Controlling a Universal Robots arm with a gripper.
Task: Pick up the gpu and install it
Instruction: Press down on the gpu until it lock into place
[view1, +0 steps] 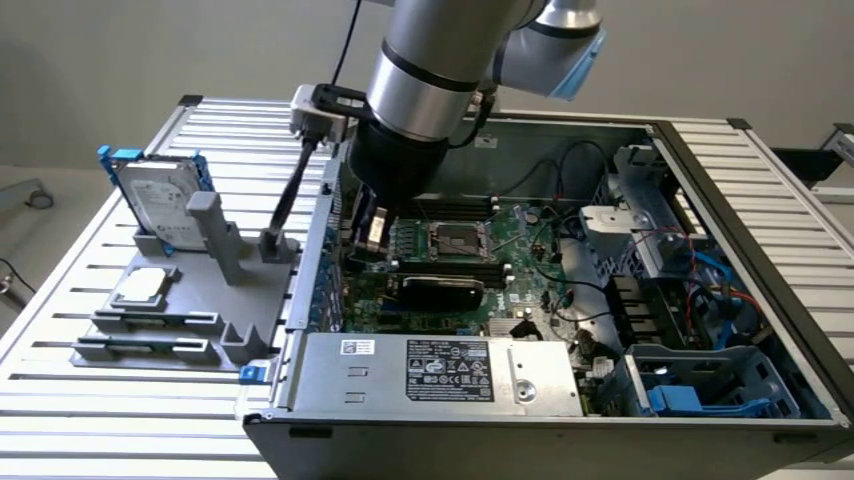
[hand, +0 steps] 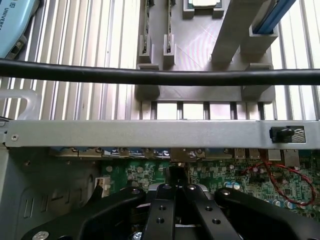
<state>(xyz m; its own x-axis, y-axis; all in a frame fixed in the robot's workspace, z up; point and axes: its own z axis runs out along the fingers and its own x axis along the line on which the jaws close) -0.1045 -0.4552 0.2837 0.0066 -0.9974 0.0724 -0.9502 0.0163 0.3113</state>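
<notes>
The pincer (hand: 174, 192) is closed, its fingers (hand: 161, 212) together low in the wrist frame above the green motherboard (hand: 280, 187). In the exterior view the arm (view1: 427, 70) reaches into the open computer case (view1: 694, 180); the gpu (view1: 438, 290) sits black, mid-frame on the board.

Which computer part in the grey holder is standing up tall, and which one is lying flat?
The hard drive in its blue frame stands upright at the holder's far end. The small square silver processor chip lies flat, nearer the middle.
</notes>
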